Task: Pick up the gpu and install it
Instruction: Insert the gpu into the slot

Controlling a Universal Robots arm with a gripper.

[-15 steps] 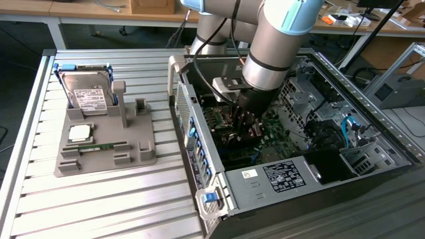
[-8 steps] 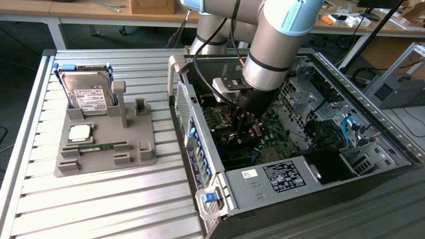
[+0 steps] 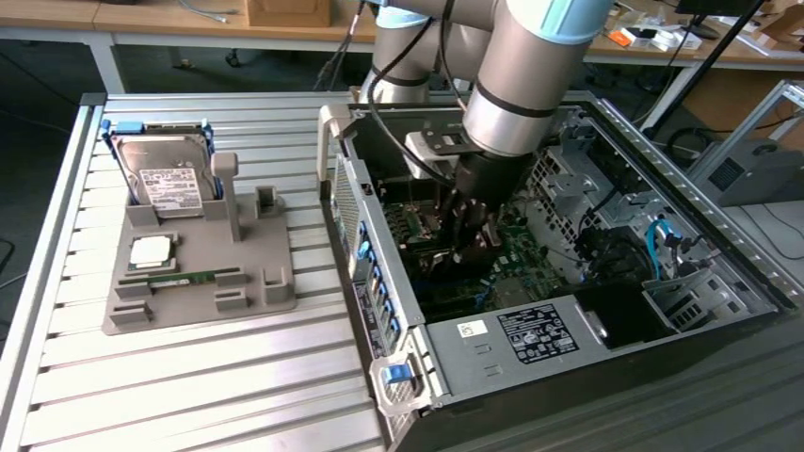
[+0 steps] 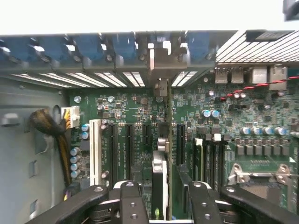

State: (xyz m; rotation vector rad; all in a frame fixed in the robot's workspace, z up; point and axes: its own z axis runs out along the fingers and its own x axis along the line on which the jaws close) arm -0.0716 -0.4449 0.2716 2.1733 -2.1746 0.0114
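Pincer [image 4: 161, 198] spread inside the open computer case [image 3: 741, 282], fingers [image 4: 128, 198] either side of the gpu [image 4: 159, 179], clear of it. Gpu stands on edge in a motherboard [image 4: 261, 121] slot. On the table [image 3: 188, 377], a grey holder [image 3: 270, 297] carries a hard drive [image 3: 169, 179].

arm [image 3: 522, 89]: silver-grey tubes, light-blue joint caps | black cables alongside | gripper [image 4: 159, 200]: black, screw-studded
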